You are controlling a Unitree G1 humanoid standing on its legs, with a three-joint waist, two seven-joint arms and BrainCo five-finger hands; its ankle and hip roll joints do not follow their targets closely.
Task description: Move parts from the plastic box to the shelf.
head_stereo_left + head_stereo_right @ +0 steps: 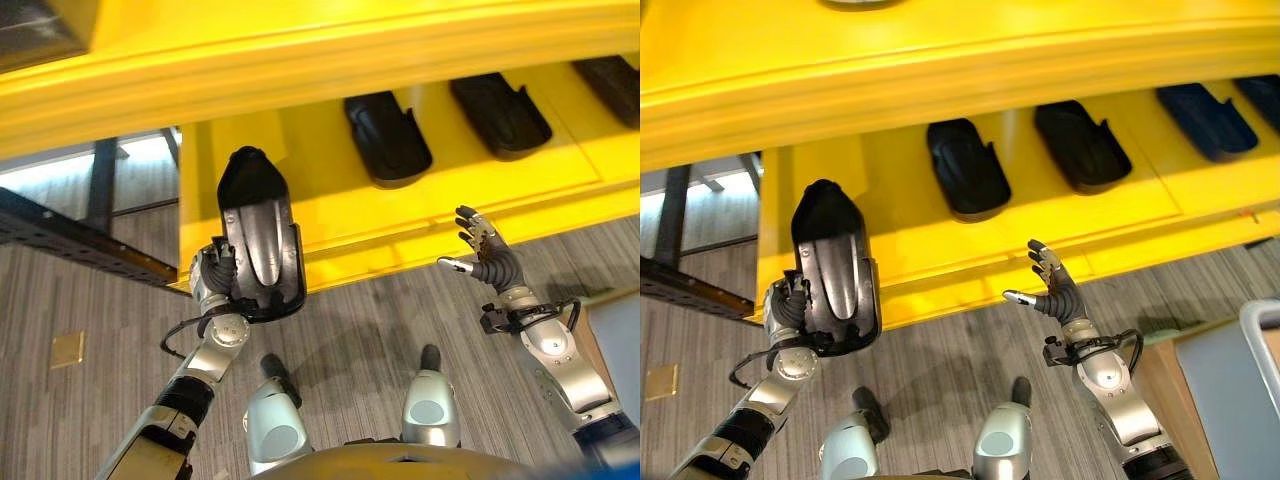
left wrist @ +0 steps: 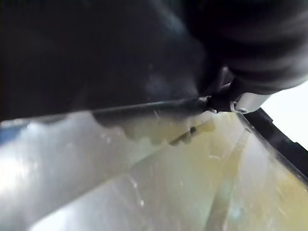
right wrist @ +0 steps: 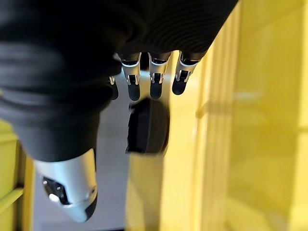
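Left eye view: glossy blk molded part (image 1: 258, 240), L robot hand (image 1: 212, 275).

Both arms are clad in silver-grey shells with rounded joint housings, and a darker segment is seen lower on each forearm. The left hand (image 1: 214, 277) and the right hand (image 1: 487, 257) are built of silver fingers capped with dark tips, while the back of each hand and the wrist are wrapped in a dark ribbed cover. On the right hand, seen from its own wrist, the silver fingers (image 3: 158, 77) are lined up in a row beside a stouter silver thumb (image 3: 67, 185) with a dark tip.
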